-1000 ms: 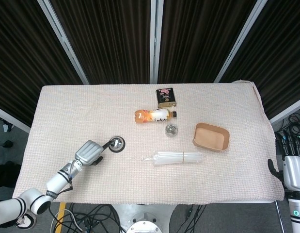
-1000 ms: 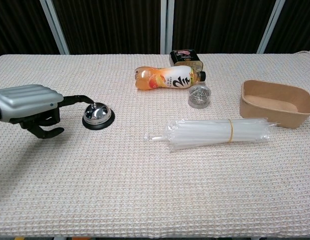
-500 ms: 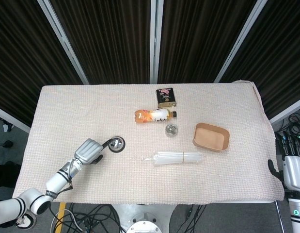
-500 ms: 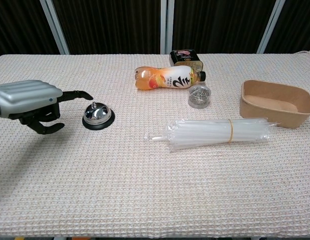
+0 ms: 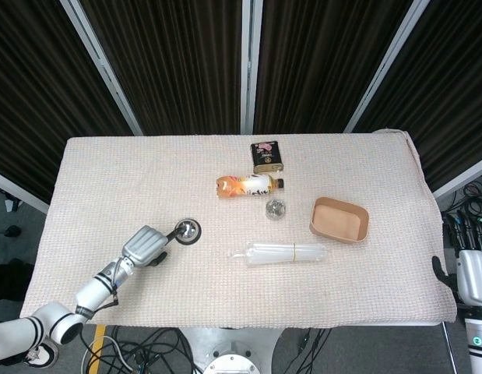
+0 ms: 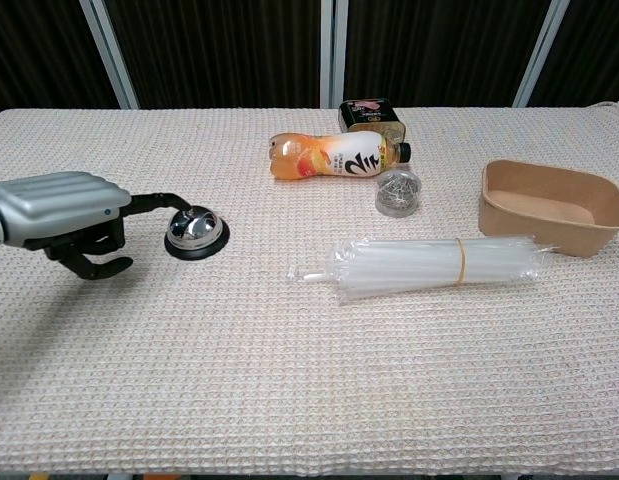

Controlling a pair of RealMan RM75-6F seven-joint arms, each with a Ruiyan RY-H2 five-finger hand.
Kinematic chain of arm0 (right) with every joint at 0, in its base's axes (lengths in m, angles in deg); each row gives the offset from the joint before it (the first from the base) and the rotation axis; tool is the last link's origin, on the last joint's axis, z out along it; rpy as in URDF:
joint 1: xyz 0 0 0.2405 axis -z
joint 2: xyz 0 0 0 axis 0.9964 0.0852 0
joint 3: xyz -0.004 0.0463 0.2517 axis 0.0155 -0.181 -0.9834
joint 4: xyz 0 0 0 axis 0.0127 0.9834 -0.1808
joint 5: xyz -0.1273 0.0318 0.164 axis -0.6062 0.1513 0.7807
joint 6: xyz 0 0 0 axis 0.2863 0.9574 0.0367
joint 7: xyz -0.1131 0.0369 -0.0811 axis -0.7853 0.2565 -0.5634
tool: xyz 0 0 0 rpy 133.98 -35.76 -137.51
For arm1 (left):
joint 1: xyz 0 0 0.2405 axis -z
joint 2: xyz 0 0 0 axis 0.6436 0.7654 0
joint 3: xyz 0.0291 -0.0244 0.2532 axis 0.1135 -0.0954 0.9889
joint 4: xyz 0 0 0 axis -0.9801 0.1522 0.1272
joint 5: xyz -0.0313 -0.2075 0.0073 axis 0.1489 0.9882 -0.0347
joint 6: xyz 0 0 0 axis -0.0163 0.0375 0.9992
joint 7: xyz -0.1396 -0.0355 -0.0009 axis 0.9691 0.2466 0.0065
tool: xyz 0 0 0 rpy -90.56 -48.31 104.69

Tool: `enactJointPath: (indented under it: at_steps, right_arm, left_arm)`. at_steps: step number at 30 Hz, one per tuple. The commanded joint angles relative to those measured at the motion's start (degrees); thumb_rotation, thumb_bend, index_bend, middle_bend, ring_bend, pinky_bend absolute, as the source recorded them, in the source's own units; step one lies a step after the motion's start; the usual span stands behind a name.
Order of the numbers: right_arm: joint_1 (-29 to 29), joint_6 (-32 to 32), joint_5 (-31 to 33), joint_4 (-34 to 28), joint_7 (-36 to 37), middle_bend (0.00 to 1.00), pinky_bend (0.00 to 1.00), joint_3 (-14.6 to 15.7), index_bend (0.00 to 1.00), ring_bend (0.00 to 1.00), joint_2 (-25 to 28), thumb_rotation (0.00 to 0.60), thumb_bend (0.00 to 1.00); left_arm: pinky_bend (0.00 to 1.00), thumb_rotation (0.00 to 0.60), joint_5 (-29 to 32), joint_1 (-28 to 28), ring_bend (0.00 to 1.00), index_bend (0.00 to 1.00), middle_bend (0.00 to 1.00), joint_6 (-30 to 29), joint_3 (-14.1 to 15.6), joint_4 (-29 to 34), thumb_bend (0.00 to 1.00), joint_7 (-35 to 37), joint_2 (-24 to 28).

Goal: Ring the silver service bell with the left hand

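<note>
**My left hand at the service bell**

My left hand sits just left of the silver service bell, one dark finger stretched onto the bell's top button, the others curled under and grasping nothing. The bell stands well left of the orange drink bottle and the bundle of clear straws. My right hand hangs far right of the bell, off the table; I cannot tell its state
</note>
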Motion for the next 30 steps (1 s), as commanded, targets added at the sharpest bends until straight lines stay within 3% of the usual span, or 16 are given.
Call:
enactJointPath:
  at_steps: [1, 6, 16, 25, 30]
  right_arm:
    - [-0.03, -0.08, 0.00, 0.14, 0.14, 0.00, 0.00, 0.01, 0.00, 0.00, -0.09, 0.600, 0.31]
    - [-0.15, -0.32, -0.06, 0.37, 0.19, 0.00, 0.00, 0.09, 0.00, 0.00, -0.33, 0.600, 0.31]
    - [-0.16, -0.50, 0.24, 0.47, 0.05, 0.00, 0.00, 0.03, 0.00, 0.00, -0.27, 0.600, 0.31]
    - [-0.17, -0.53, 0.15, 0.77, 0.42, 0.00, 0.00, 0.06, 0.00, 0.00, -0.41, 0.600, 0.30]
    - [-0.22, -0.56, 0.04, 0.73, 0.14, 0.00, 0.00, 0.13, 0.00, 0.00, -0.53, 0.600, 0.30]
  left_arm:
    - [0.81, 0.600, -0.03, -0.07, 0.83, 0.09, 0.91, -0.79, -0.25, 0.43, 0.47, -0.19, 0.25]
    - [0.81, 0.600, -0.54, -0.33, 0.83, 0.09, 0.91, -2.78, -0.69, 1.20, 0.47, 0.33, 0.79]
    - [0.81, 0.600, 0.49, 0.13, 0.83, 0.09, 0.91, 0.63, 0.82, -0.56, 0.47, 0.47, -0.48]
    - [0.81, 0.600, -0.19, -0.20, 0.83, 0.09, 0.91, -2.96, -0.52, 0.73, 0.47, 1.13, 0.76]
    - [0.81, 0.600, 0.52, 0.12, 0.83, 0.09, 0.91, -1.39, -0.19, 0.73, 0.47, 0.90, 0.87]
